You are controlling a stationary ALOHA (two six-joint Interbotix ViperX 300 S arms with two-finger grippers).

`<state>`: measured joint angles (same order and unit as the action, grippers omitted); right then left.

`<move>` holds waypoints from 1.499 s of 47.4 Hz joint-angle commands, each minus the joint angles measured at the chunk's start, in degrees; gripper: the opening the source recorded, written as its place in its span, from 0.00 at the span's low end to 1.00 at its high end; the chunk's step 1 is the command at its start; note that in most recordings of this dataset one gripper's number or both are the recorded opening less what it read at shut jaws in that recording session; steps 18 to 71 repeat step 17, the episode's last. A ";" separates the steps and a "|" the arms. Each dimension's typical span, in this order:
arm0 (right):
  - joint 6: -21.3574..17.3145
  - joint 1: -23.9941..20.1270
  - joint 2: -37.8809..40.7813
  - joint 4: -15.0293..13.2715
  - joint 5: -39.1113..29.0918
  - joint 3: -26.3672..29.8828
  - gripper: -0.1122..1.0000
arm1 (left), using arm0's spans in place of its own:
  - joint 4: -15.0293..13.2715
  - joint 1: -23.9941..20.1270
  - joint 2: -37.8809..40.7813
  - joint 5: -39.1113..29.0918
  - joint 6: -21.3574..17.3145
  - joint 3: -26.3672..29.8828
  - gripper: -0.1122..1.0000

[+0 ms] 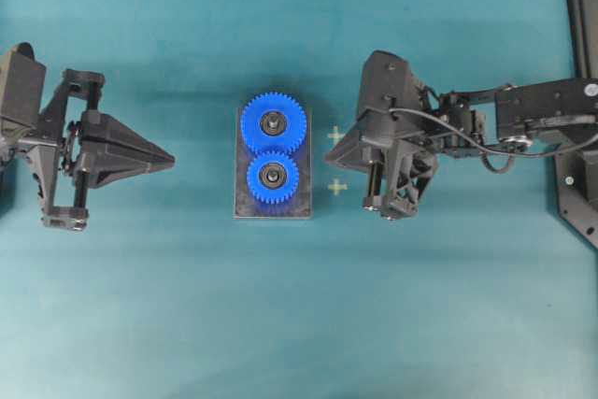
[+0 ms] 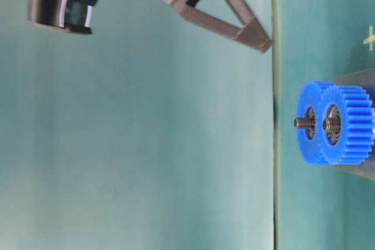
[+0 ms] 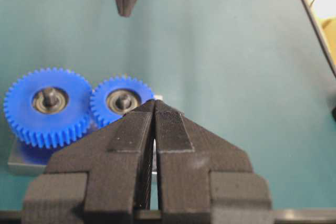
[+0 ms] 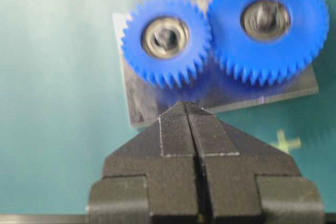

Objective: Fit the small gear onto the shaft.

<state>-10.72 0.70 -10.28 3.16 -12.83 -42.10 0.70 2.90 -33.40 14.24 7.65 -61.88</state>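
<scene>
R gripper [image 1: 329,152] pinched shut, nothing in it, tip just R of the plate [image 1: 245,201]. L gripper [image 1: 172,162] also closed tight and empty, well apart on the plate's other side. Dark grey plate lies flat on teal table [image 1: 140,306] w/ both gears. Larger gear [image 1: 273,122] at far end; small gear [image 1: 273,178] seated on the shaft [image 1: 273,176], teeth meshing w/ the big one's.

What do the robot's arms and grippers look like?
Both are black. Each gripper, left gripper and right gripper, ends in a pointed wedge of two ridged plastic fingers. Black cables loop along the right arm.
</scene>
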 commanded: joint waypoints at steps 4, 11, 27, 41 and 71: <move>0.44 0.18 0.35 0.18 0.44 1.23 0.08 | 0.09 0.18 -0.09 0.44 0.09 0.53 0.10; 0.44 0.35 0.79 0.18 1.67 1.23 0.08 | 0.09 0.18 -0.09 0.44 0.18 0.44 0.10; 0.44 0.44 0.97 0.18 1.67 1.14 0.08 | 0.09 0.26 -0.09 0.44 0.70 0.26 0.10; 0.44 0.44 0.97 0.18 1.67 1.14 0.08 | 0.09 0.26 -0.09 0.44 0.70 0.26 0.10; 0.44 0.44 0.97 0.18 1.67 1.14 0.08 | 0.09 0.26 -0.09 0.44 0.70 0.26 0.10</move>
